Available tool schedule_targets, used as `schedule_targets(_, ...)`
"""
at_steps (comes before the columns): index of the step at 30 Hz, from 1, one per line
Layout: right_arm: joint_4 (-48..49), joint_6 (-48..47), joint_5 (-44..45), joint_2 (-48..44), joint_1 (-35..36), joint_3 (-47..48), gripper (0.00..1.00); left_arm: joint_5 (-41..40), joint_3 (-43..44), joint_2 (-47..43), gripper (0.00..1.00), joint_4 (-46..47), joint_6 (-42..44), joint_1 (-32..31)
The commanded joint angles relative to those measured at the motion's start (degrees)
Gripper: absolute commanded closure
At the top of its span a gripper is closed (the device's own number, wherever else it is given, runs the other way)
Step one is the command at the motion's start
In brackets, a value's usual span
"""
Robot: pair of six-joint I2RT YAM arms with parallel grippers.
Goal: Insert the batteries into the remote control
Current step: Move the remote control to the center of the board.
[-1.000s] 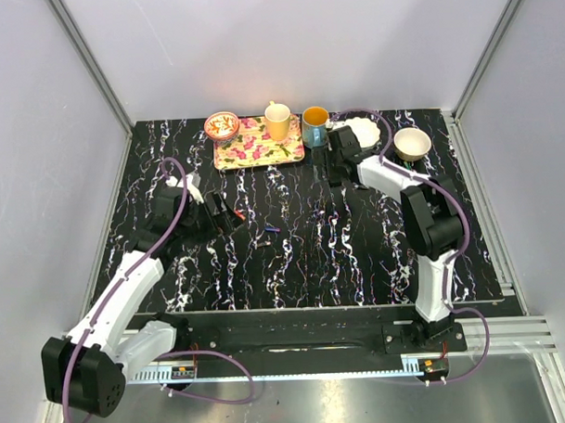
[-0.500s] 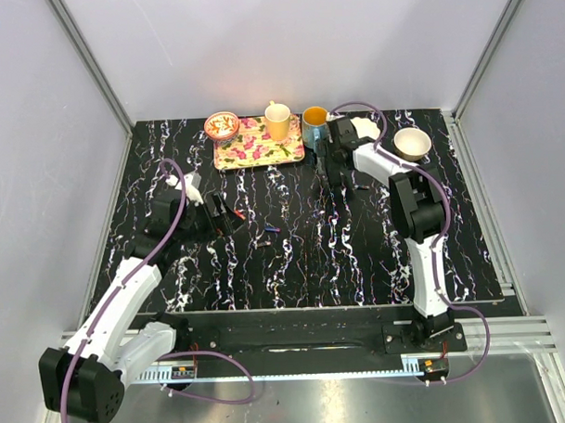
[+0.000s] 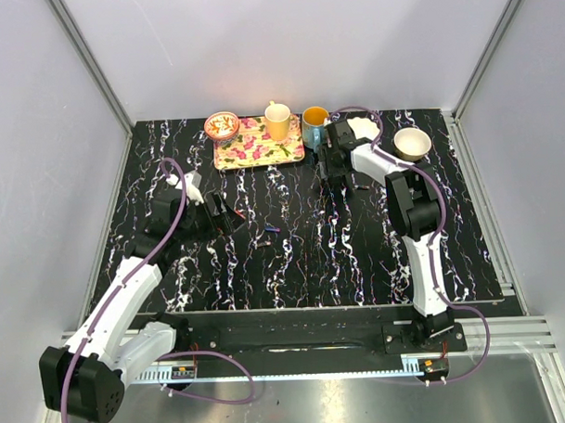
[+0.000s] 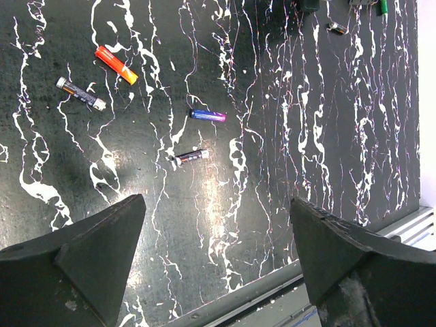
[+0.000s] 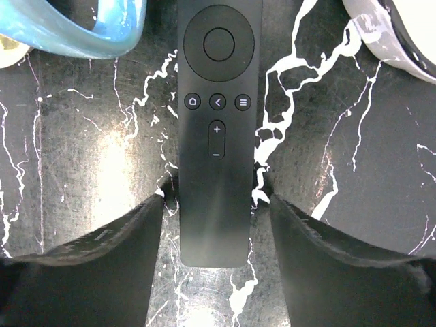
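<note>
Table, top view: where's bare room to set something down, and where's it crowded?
Bare tabletop lies between the batteries and the right arm, toward the near edge. Crowded: the far edge from the tray to the white bowl, where the right gripper straddles the remote control.

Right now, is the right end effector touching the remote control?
Apart. The right wrist view shows the right end effector straddling the remote control, with a strip of marbled tabletop visible between each finger and the remote's sides.
</note>
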Motion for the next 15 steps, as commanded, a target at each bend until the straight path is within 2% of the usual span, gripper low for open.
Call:
schedule_targets(1, -2.46, 0.04, -0.33, 2.17, 0.1, 2.89, 0.37, 1.26, -0.3, -0.72, 0.08, 3.16, -0.16, -0.23)
schedule_targets(7, -2.99, 2.41, 0.2, 0.42, 0.36, 0.97, 0.53, 1.34, -0.38, -1.51, 0.08, 3.07, -0.77, -0.14)
schedule_targets(8, -2.91, 2.85, 0.38, -0.28, 0.54, 0.44, 0.59, 1.17, -0.38, -1.6, 0.08, 3.16, -0.77, -0.14)
schedule_targets(11, -1.68, 4.87, 2.39, -5.11, 1.41, -3.51, 0.7, 0.21, -0.3, -2.12, 0.08, 2.98, -0.95, -0.14)
schedule_targets(15, -0.79, 9.79, 7.83, -16.95, 5.53, -11.41, 0.75, -2.95, 0.14, -2.65, 0.09, 2.02, -2.87, -0.14)
